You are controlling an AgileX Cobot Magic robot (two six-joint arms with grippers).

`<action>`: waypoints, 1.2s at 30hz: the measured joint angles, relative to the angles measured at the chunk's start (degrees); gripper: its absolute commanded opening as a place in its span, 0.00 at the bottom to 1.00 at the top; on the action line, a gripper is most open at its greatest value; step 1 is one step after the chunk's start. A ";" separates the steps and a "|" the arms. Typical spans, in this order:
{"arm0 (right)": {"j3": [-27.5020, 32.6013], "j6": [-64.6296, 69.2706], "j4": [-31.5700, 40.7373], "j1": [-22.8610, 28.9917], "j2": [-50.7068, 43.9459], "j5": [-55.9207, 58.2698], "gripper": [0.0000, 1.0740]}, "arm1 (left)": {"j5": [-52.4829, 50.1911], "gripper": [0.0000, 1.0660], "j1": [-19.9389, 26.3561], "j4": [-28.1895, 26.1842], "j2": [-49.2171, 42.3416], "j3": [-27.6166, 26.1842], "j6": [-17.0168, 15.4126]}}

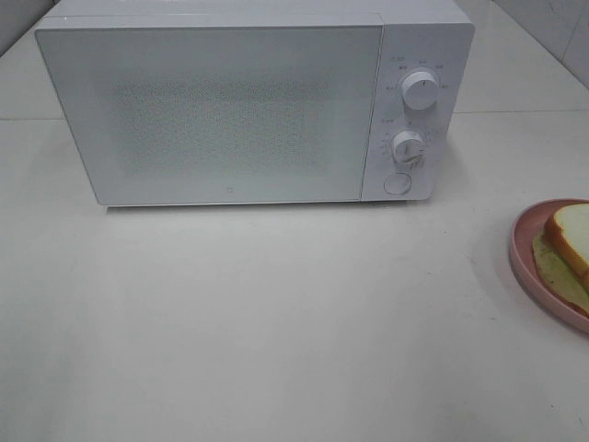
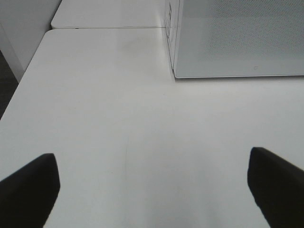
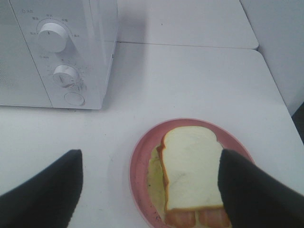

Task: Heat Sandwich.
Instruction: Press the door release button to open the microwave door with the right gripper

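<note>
The sandwich (image 1: 572, 241), white bread over a pale yellow-green filling, lies on a round pink plate (image 1: 525, 244) at the right edge of the exterior high view. The white microwave (image 1: 230, 110) stands at the back with its door shut. In the right wrist view my right gripper (image 3: 150, 156) is open and empty, with its fingers spread either side above the sandwich (image 3: 192, 168) and plate (image 3: 137, 166), apart from them. In the left wrist view my left gripper (image 2: 152, 156) is open and empty over bare table in front of the microwave's corner (image 2: 237, 38). Neither gripper shows in the exterior high view.
The microwave's panel has two round knobs (image 1: 421, 92) (image 1: 407, 147) and a round button (image 1: 397, 183) on its right side. The white table (image 1: 276, 322) runs in front of it. A table seam and edge show behind (image 2: 109, 27).
</note>
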 measured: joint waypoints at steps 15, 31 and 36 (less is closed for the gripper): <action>0.00 0.00 0.00 0.00 12.83 -14.32 0.71 | 0.00 0.95 0.00 0.00 0.00 0.00 0.00; 0.34 3.95 0.00 0.00 28.53 -35.41 0.71 | 0.00 0.95 0.00 0.00 0.00 0.00 0.00; 4.30 4.13 0.00 0.00 32.26 -46.93 0.71 | 0.00 0.95 0.00 0.00 0.00 0.00 0.00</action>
